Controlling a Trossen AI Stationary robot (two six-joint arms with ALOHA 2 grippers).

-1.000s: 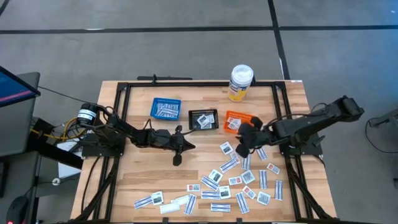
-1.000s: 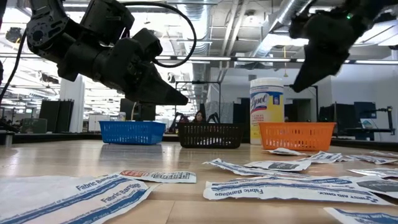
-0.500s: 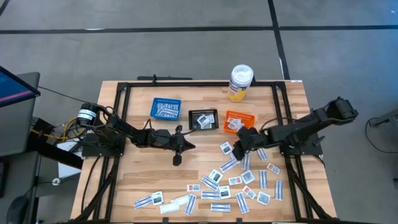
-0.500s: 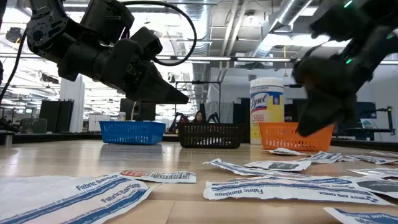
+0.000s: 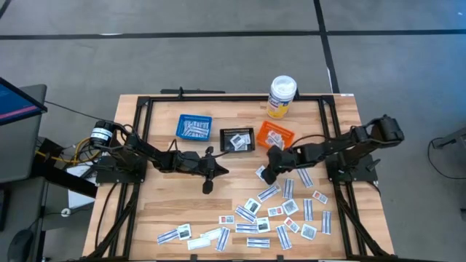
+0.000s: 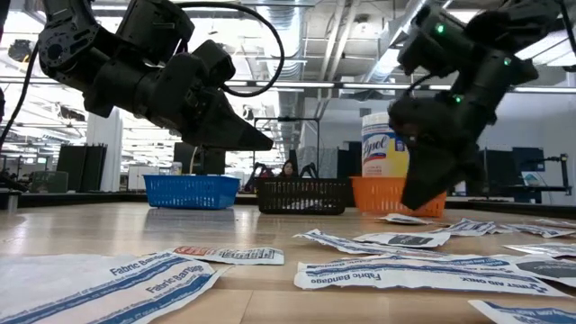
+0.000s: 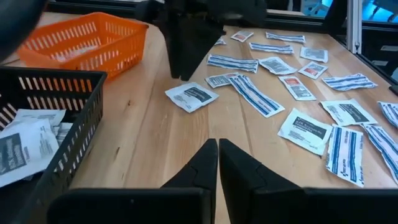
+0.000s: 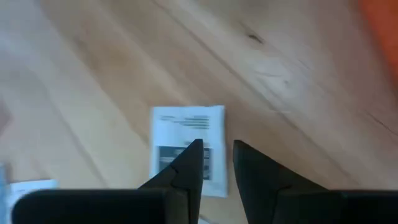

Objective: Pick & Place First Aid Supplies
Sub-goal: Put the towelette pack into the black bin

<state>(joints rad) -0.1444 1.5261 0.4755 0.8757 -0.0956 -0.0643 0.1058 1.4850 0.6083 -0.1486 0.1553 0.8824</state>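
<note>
The first aid supplies (image 5: 280,211) are flat white packets strewn over the near side of the table. One square packet (image 8: 186,146) lies flat on the wood apart from them, near the orange basket (image 5: 275,135). My right gripper (image 8: 217,158) hangs just above this packet (image 5: 262,172), slanting down, its fingers a narrow gap apart with nothing between them. In the low view its tips (image 6: 412,200) stand clear of the table top. My left gripper (image 5: 218,169) waits shut and nearly level over mid-table, holding nothing.
Along the far side stand a blue basket (image 5: 194,126), a black basket (image 5: 237,139) and the orange basket, each with packets inside. A white bottle with a yellow label (image 5: 282,96) stands behind them. Some packets lie at the near left (image 5: 167,207).
My right gripper has come down and toward the table's left, from above the orange basket's near side to just over the lone square packet, rolling its wrist on the way. The gap between its fingers looks the same. The orange basket has shifted slightly toward the far left and turned.
</note>
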